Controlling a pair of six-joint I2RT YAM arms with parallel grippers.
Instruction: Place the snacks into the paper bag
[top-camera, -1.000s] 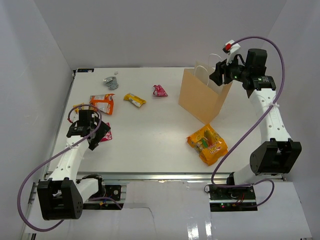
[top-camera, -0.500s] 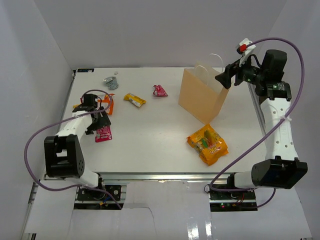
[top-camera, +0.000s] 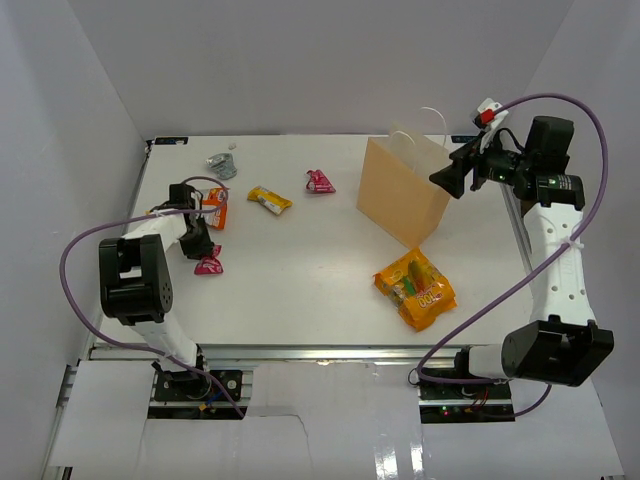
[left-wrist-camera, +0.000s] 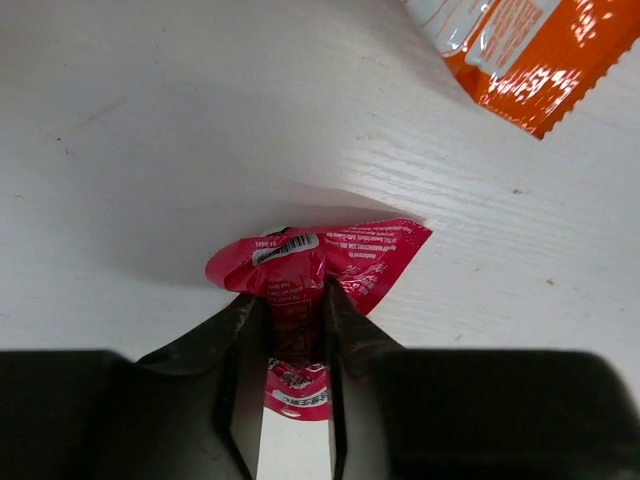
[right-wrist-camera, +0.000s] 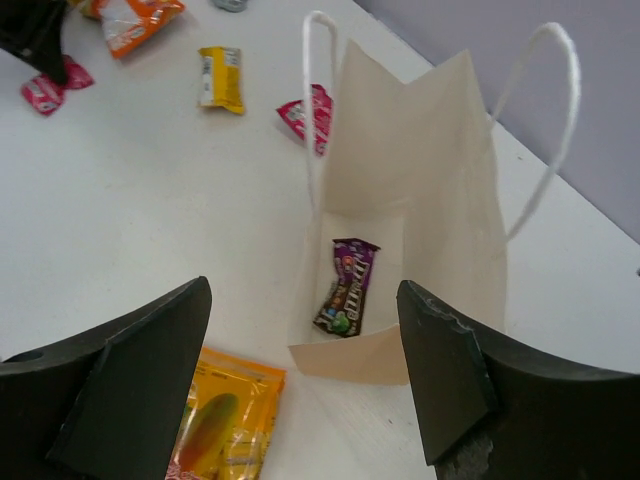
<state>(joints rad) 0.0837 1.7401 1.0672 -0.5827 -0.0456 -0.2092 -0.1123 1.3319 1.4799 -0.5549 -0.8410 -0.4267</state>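
Note:
My left gripper (left-wrist-camera: 296, 300) (top-camera: 203, 252) is low on the table at the left, shut on a pink wrapper (left-wrist-camera: 310, 265) (top-camera: 209, 266) that is pinched between its fingers and still lies on the surface. An orange-white bag (left-wrist-camera: 520, 50) (top-camera: 212, 208) lies just beyond it. My right gripper (right-wrist-camera: 303, 290) (top-camera: 448, 177) hangs open and empty above the upright paper bag (top-camera: 400, 195) (right-wrist-camera: 420, 150). A purple bar (right-wrist-camera: 347, 285) lies on the bag's floor. The large orange bag (top-camera: 415, 288) (right-wrist-camera: 215, 430) lies flat in front of the paper bag.
A yellow packet (top-camera: 269, 199), a second pink wrapper (top-camera: 319, 181) and a silver foil packet (top-camera: 221, 164) lie scattered across the far left half of the table. The bag's white cord handles (right-wrist-camera: 545, 120) stand up above its rim. White walls close the workspace on three sides.
My left gripper reached out over the pink wrapper and closed on it. My right gripper opened wider and drew back to the right above the paper bag.

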